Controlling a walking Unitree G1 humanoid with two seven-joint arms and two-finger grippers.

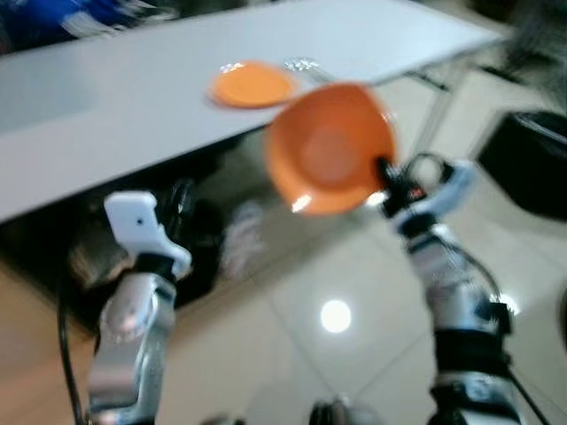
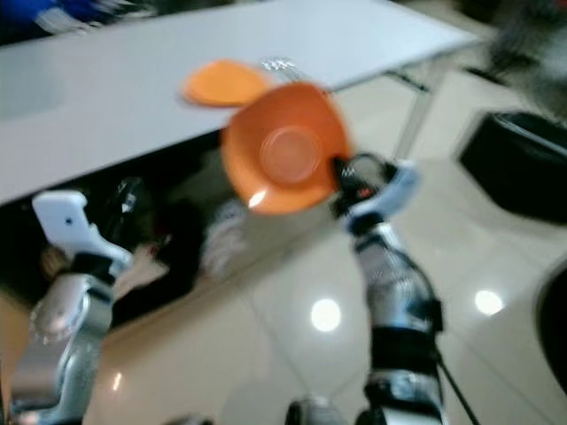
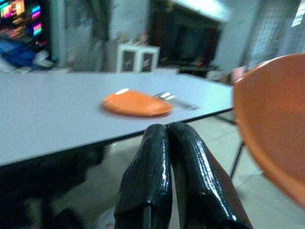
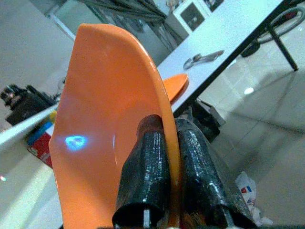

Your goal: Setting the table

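My right gripper [image 1: 383,175] is shut on the rim of an orange bowl [image 1: 328,149], held tilted in the air in front of the white table [image 1: 133,97]. The wrist view shows one finger on each side of the bowl's [image 4: 105,124] wall. An orange plate [image 1: 252,86] lies flat on the table, with silver cutlery [image 1: 306,65] just to its right. My left gripper [image 3: 169,179] is shut with nothing in it, raised low at the left, short of the table's near edge. The plate [image 3: 137,102] and cutlery [image 3: 175,99] lie ahead of it.
Dark clutter and bags [image 1: 177,239] sit under the table. A black bin-like object [image 1: 527,164] stands on the tiled floor at the right. A table leg [image 1: 438,106] slants down near the right end. Blue items [image 1: 62,18] lie at the table's far left.
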